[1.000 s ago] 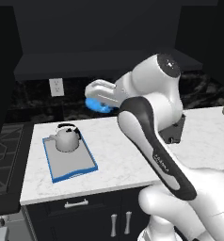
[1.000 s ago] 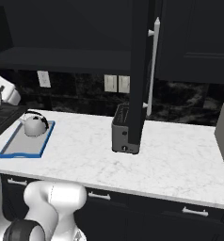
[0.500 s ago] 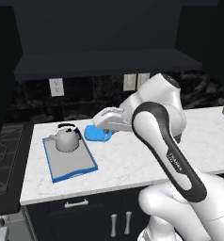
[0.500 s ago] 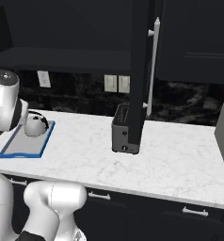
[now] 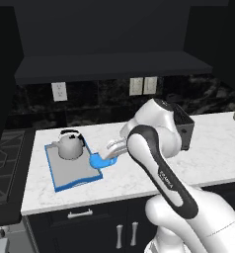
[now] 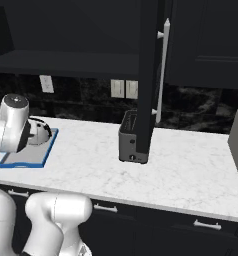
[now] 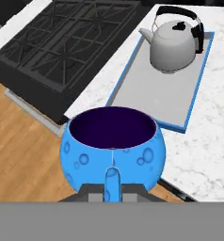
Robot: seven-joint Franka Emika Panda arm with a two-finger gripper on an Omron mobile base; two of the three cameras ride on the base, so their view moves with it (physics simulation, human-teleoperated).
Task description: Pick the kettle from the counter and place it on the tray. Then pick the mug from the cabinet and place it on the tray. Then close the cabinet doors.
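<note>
Gripper [image 5: 105, 154], clamping the mug [image 5: 98, 161], has dropped beside the tray [image 5: 55, 170].

Glossy white rounded arm [image 5: 159, 163], dark joint bands, small dark lettering, bulbous white base.

The white arm is seen rising from the lower right of the left base view, bent sharply at a dark-jointed elbow and folded back down toward the left, so that the forearm is carried low over the surface. The gripper [image 5: 108, 150] is held out sideways at the end of the wrist, pointing left and slightly downward. The mug [image 5: 98, 161] is gripped between the jaws, which are closed on its handle, as is shown in the hand view. In the right base view, a rounded joint of the arm is seen at the left edge.
</note>
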